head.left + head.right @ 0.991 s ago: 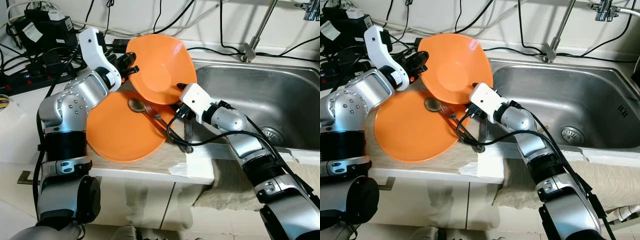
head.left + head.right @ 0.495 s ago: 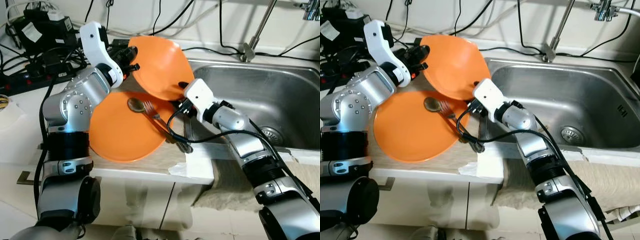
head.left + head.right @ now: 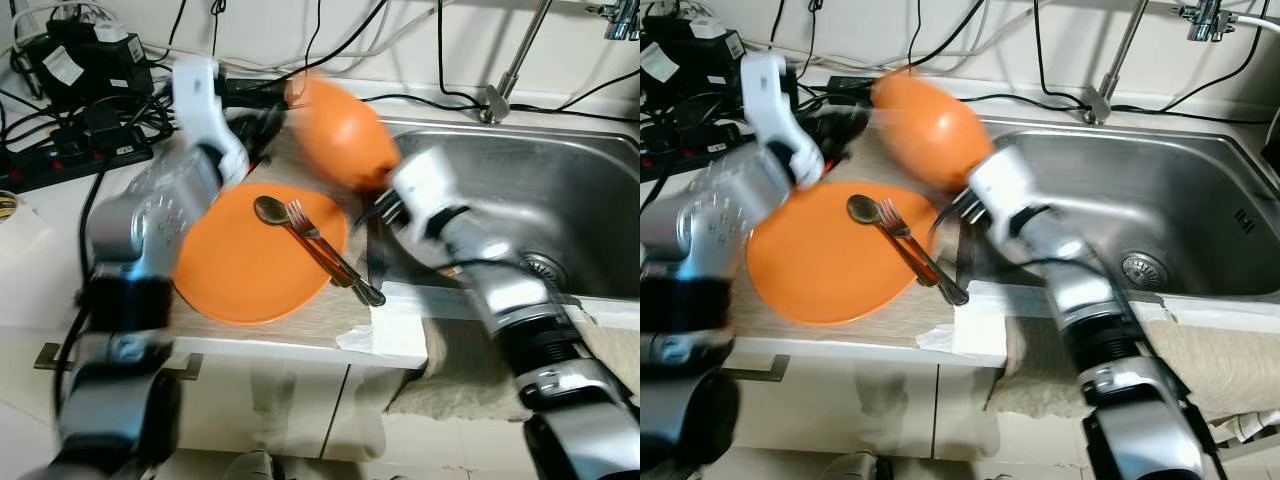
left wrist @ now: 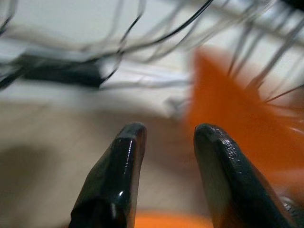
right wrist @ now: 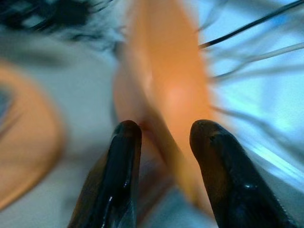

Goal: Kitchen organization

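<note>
Now the right pincer (image 5: 159, 156) clamps the rim of an orange bowl (image 3: 340, 130), tilted in the air above the sink's (image 3: 560, 190) left edge. Just beside it, the left pincer (image 4: 164, 156) stands apart, holding nothing. A plate (image 3: 250, 270) with spoon (image 3: 270, 210) and fork (image 3: 320, 245) lies on the worktop (image 3: 300, 325). Stiff, light and probably slippery, the bowl is best gripped across its rim.

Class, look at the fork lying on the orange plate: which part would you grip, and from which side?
Grip the fork by its handle end, which overhangs the plate rim toward the sink. Come from above, jaws across the shaft; the spoon lies close alongside.
</note>
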Robot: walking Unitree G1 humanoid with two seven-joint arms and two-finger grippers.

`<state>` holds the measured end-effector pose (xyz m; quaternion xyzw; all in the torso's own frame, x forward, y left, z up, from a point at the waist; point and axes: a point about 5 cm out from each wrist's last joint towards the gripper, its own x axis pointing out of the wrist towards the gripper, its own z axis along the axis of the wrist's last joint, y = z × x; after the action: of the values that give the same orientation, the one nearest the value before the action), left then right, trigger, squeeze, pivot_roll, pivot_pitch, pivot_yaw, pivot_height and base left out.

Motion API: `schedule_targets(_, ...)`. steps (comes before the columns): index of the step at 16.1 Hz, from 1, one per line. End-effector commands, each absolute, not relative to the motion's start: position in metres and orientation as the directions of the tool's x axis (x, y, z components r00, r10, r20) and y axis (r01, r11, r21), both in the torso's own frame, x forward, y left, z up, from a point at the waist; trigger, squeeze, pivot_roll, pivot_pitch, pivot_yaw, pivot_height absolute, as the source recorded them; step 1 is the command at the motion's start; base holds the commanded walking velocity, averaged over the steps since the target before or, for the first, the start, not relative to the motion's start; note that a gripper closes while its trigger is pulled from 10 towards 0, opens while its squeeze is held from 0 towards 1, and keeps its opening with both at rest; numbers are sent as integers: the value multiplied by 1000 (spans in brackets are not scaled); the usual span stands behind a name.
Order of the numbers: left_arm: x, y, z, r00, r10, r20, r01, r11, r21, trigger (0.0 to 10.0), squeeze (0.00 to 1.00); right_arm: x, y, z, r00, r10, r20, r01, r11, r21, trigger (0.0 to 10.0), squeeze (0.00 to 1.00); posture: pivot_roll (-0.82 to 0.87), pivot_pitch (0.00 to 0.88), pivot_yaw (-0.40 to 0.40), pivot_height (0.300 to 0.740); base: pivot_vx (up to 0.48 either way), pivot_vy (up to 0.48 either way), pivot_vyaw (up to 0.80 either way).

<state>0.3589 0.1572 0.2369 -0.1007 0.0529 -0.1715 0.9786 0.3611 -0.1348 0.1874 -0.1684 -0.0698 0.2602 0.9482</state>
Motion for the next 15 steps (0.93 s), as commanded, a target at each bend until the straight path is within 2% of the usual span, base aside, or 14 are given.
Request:
schedule_targets(1, 358, 153, 242, 929, -365, -58, 349, 918, -187, 10000, 1000, 362, -138, 199, 861, 500, 89, -443, 826, -349, 0, 43, 41, 0, -13, 740, 0, 0, 0)
schedule_targets(4, 352, 160, 247, 934, -357, -29, 350, 927, -131, 10000, 1000, 361, -140, 198, 868, 488, 91, -431, 831, -351, 0, 43, 45, 0, -7, 740, 0, 0, 0)
schedule_targets(9, 345, 163, 246, 935, -355, -7, 350, 926, -140, 10000, 1000, 360, -138, 196, 869, 485, 92, -430, 835, -345, 0, 55, 54, 0, -9, 740, 0, 0, 0)
schedule_targets(10, 343, 163, 247, 932, -363, 3, 359, 921, -149, 10000, 596, 359, -137, 197, 869, 485, 97, -432, 840, -328, 0, 55, 56, 0, -11, 740, 0, 0, 0)
schedule_targets(11, 336, 162, 246, 922, -388, 11, 385, 913, -133, 10000, 0, 358, -139, 197, 877, 467, 109, -422, 860, -287, 0, 51, 56, 0, -11, 740, 0, 0, 0)
schedule_targets(13, 330, 161, 240, 917, -398, 12, 397, 913, -92, 10000, 0, 357, -144, 196, 899, 422, 122, -389, 894, -224, 0, 39, 59, 0, -14, 740, 0, 0, 0)
schedule_targets(14, 328, 160, 238, 922, -385, 22, 386, 919, -86, 10000, 0, 357, -146, 196, 913, 387, 129, -363, 915, -177, 7294, 12, 60, 0, -15, 740, 0, 0, 0)
schedule_targets(15, 327, 161, 237, 942, -327, 71, 330, 943, -37, 10000, 0, 354, -149, 196, 946, 292, 142, -292, 956, -20, 10000, 0, 66, 0, -20, 740, 0, 0, 0)
